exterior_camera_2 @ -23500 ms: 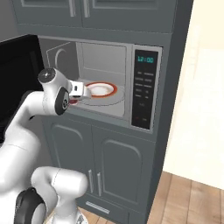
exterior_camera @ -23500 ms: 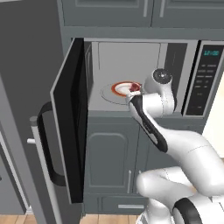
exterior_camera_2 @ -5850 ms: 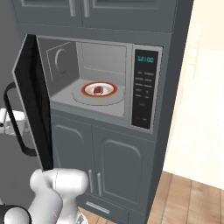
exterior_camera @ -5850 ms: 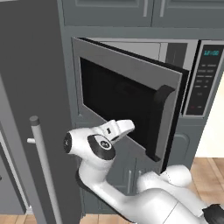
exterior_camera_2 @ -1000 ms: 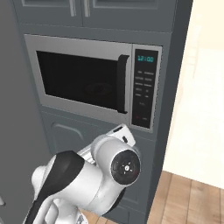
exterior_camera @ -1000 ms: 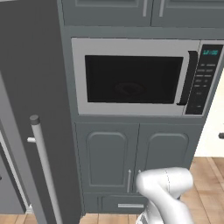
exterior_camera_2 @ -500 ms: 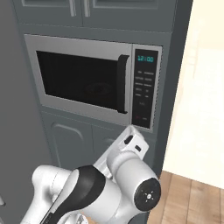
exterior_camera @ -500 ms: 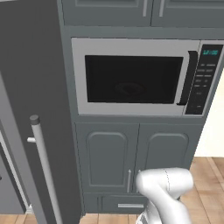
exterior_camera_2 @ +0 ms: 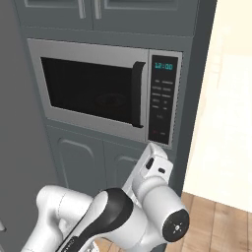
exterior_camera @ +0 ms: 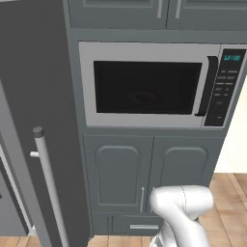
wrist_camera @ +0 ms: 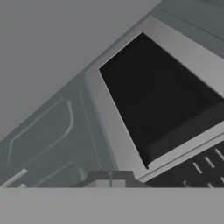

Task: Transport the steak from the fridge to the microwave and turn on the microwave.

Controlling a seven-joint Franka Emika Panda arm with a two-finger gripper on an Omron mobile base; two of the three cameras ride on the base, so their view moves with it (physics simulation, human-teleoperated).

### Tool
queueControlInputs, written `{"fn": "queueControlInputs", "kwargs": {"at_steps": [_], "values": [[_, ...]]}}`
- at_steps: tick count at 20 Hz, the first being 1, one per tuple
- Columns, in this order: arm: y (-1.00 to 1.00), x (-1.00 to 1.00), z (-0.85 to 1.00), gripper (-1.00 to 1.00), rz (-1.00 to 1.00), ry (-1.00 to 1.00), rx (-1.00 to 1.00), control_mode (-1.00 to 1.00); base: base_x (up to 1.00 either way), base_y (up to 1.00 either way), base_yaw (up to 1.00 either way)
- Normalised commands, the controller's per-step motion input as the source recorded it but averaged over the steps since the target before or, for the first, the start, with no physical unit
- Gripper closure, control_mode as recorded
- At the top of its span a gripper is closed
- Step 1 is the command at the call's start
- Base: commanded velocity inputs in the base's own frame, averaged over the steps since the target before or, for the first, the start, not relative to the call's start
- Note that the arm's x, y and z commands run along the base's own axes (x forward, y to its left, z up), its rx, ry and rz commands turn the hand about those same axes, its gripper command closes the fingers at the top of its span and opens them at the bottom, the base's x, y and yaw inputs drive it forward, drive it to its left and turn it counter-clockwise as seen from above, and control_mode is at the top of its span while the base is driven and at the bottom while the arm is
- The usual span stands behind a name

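Below the button panel (exterior_camera_2: 162, 104), arm (exterior_camera_2: 155, 170), microwave (exterior_camera: 149, 87) door closed.

support: grey cabinet wall (exterior_camera: 120, 169) | holds: built-in microwave (exterior_camera: 149, 87), door shut

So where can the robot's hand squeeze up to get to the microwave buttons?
There is open air in front of the button panel, between the black handle and the cabinet edge by the pale wall. The hand sits just under the panel's lower edge. Left of the handle, the microwave door is shut, and the fridge closes that side.
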Motion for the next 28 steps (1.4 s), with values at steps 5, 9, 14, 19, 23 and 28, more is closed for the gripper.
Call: {"fn": "queueControlInputs", "kwargs": {"at_steps": [5, 9, 14, 19, 23, 28], "values": [[-0.09, 0.12, -0.01, 1.00, 0.03, -0.14, -0.07, -1.00, 0.00, 0.00, 0.00], [0.00, 0.27, 0.00, 1.00, 0.00, -0.01, -0.02, -1.00, 0.00, 0.00, 0.00], [0.00, 0.40, 0.00, 1.00, 0.00, 0.00, -0.01, -1.00, 0.00, 0.00, 0.00], [0.00, 0.34, 0.00, 1.00, 0.00, 0.00, 0.00, -1.00, 0.00, 0.00, 0.00], [-0.08, 0.29, 0.00, 1.00, 0.03, 0.00, 0.00, -1.00, 0.00, 0.00, 0.00], [-0.15, 0.26, 0.00, 1.00, 0.04, 0.00, 0.00, -1.00, 0.00, 0.00, 0.00]]}}
